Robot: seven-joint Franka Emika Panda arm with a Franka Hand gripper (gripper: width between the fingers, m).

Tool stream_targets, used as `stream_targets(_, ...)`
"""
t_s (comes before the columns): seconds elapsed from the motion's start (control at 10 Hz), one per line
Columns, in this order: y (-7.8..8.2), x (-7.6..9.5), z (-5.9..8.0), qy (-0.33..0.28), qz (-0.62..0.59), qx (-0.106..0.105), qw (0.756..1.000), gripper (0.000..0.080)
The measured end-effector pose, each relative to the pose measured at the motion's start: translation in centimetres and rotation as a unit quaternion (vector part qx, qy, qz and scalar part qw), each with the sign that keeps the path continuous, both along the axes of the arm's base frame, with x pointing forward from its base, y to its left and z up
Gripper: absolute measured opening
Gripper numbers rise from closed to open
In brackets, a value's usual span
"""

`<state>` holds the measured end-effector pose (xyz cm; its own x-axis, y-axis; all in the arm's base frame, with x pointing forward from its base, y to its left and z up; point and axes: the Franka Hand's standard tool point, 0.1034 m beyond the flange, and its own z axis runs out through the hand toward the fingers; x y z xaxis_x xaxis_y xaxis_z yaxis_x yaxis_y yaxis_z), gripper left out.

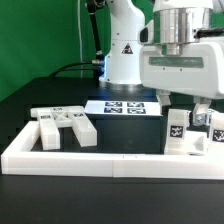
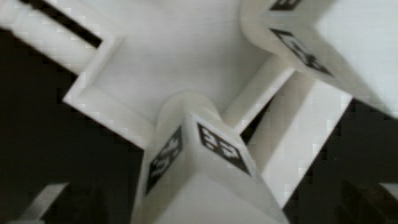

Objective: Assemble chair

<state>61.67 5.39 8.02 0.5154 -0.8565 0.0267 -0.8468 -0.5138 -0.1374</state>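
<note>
- At the exterior view's right, inside the white border wall (image 1: 110, 163), the gripper (image 1: 184, 108) is held low over a cluster of tagged chair parts (image 1: 177, 130). Its fingers are seen spread apart, with nothing pinched between them.
- In the wrist view, a tagged white post (image 2: 192, 150) is seen close under the camera, standing upright on a broad white slab (image 2: 160, 60). A second tagged post (image 2: 302, 40) is set beside it (whether the pieces are fully seated cannot be told through the blur).
- At the exterior view's left, a loose chair-back frame (image 1: 65, 127) is left lying, well apart from the gripper.
- Behind the cluster and the frame, the marker board (image 1: 125, 108) is laid flat before the arm's base (image 1: 125, 55).
- The step in hand is judged to be the joining of posts to the slab at the right. The chair is far from finished, since the loose frame is not yet used.
- For the next move, a clean lift off the post would be called for, then a reach to the left frame, where one leg must be straddled squarely.
</note>
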Motion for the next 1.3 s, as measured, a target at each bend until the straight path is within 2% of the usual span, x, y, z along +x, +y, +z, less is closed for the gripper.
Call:
stream_targets(0.2,0.2,0.1,0.6,-0.008,0.087,-0.009,0.996,0.0649)
stream_targets(0.5,0.1,0.1,0.5,-0.013,0.199,-0.026,0.980,0.0649)
stream_targets(0.7,0.6,-0.1,0.5,-0.015,0.232,-0.029,0.972,0.0649)
stream_targets(1.3,0.1,-1.1,0.3,-0.015,0.253,-0.035,0.967,0.0649)
